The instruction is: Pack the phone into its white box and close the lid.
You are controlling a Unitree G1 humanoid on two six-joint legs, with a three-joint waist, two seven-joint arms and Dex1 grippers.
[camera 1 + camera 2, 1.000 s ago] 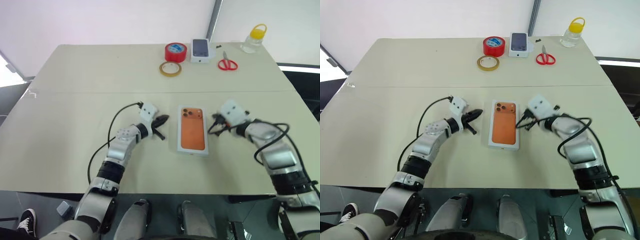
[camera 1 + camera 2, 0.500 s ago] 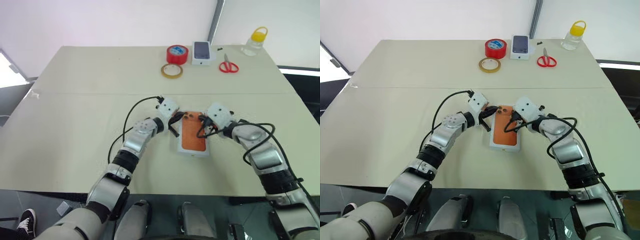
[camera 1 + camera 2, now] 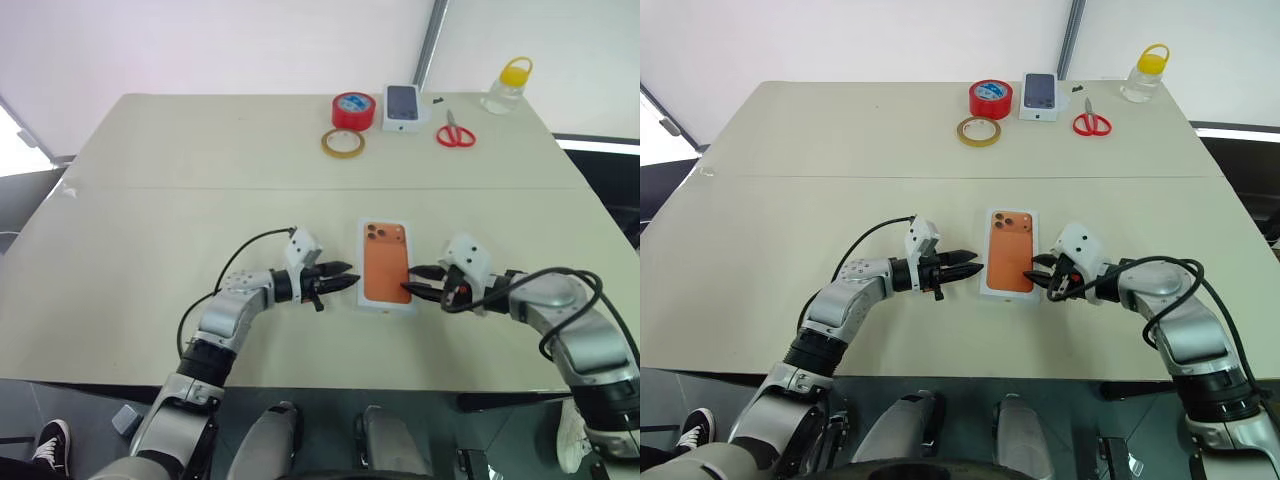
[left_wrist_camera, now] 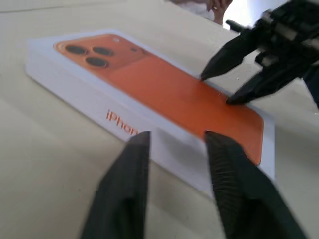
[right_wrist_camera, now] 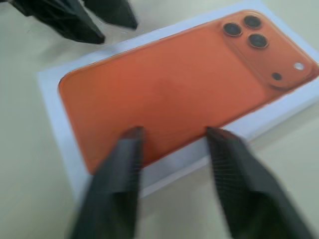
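On the table (image 3: pixel 150 230) lies the closed, orange-printed white box (image 3: pixel 386 267).

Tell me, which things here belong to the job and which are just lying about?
Job: white box showing an orange phone on top; left gripper and right gripper, open on either side of it.
Lying about: red tape, yellow tape ring, small phone box, scissors, bottle.

bare desk (image 3: pixel 150 230) all round white box (image 3: pixel 386 262); left gripper (image 3: pixel 342 283), right gripper (image 3: pixel 414 281) flank it; clutter far back.
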